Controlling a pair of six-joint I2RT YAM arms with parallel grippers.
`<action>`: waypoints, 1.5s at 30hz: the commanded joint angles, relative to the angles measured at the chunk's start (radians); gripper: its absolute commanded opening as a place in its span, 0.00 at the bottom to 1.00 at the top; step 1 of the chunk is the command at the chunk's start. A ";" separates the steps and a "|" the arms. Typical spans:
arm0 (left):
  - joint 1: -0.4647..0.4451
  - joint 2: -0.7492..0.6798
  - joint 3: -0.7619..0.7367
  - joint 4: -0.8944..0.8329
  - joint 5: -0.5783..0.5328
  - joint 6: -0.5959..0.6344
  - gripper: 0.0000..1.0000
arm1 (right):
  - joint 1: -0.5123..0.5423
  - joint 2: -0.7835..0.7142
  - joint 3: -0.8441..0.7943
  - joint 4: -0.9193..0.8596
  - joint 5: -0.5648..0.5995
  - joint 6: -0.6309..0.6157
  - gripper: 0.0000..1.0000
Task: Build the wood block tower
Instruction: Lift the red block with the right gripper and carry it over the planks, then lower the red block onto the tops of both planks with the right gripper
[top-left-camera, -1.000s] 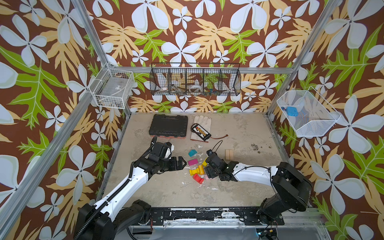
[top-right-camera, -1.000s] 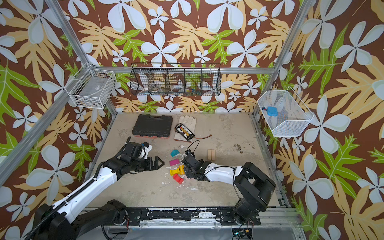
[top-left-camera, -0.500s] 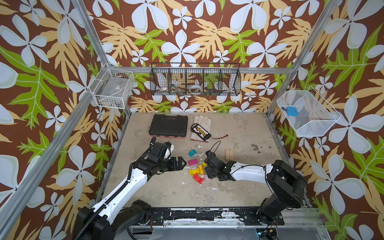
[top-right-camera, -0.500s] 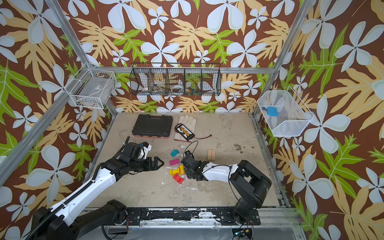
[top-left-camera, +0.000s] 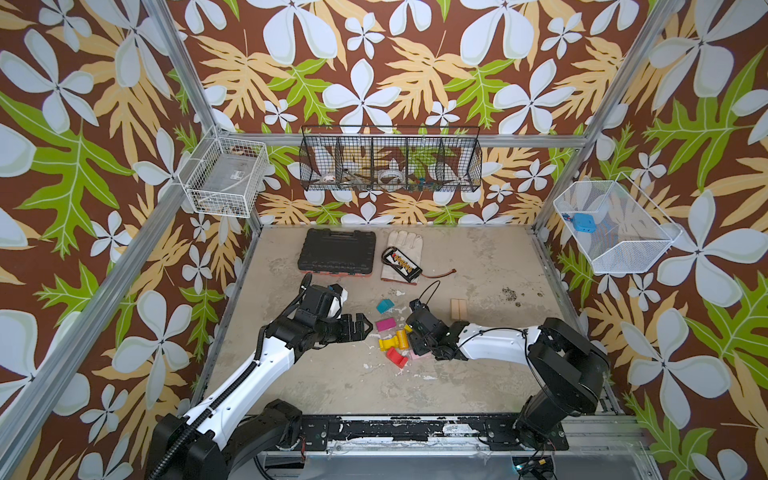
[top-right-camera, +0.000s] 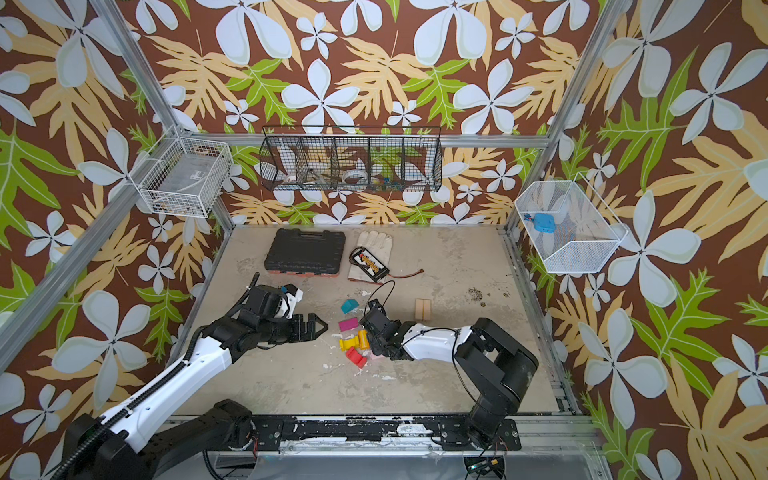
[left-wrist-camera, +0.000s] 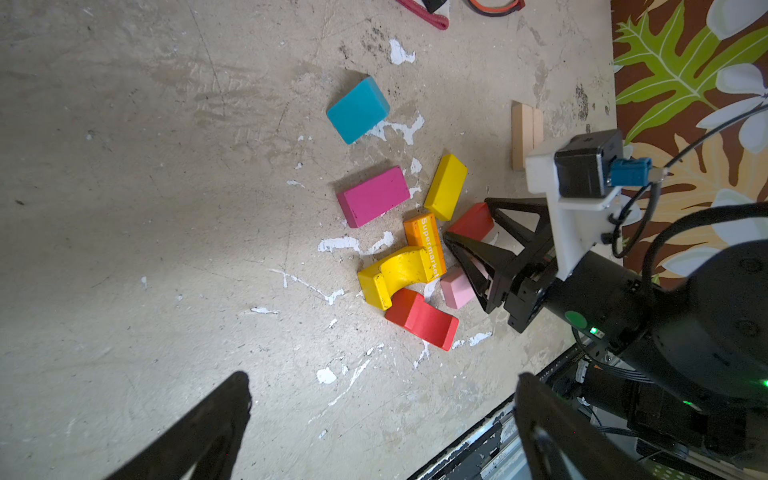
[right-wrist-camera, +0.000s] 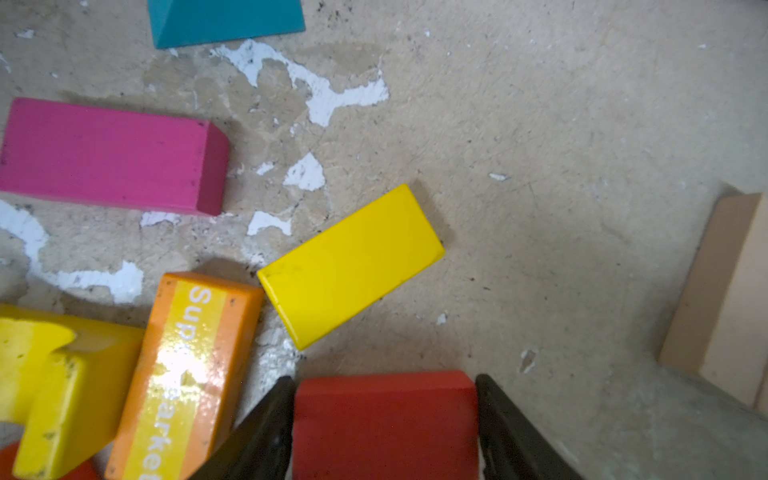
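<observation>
Right pincer closing on red block amid scattered blocks. Left pincer spread wide, empty, just left of magenta block.

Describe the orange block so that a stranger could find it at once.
On the table, in front of the black tool case, lies a loose cluster of coloured blocks. The orange block lies beside the yellow arch there; it alone carries white lettering.

Beige tabletop with scattered wood blocks, tool case, glove.
</observation>
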 joint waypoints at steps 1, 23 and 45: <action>0.000 -0.003 0.001 0.002 0.001 0.006 1.00 | 0.001 0.008 -0.002 -0.052 0.000 0.000 0.67; 0.001 0.006 -0.002 0.001 -0.009 0.002 1.00 | -0.044 -0.172 0.101 -0.168 0.057 -0.023 0.44; 0.001 -0.007 -0.009 0.016 0.034 0.010 1.00 | -0.441 -0.201 0.064 -0.091 -0.124 0.075 0.40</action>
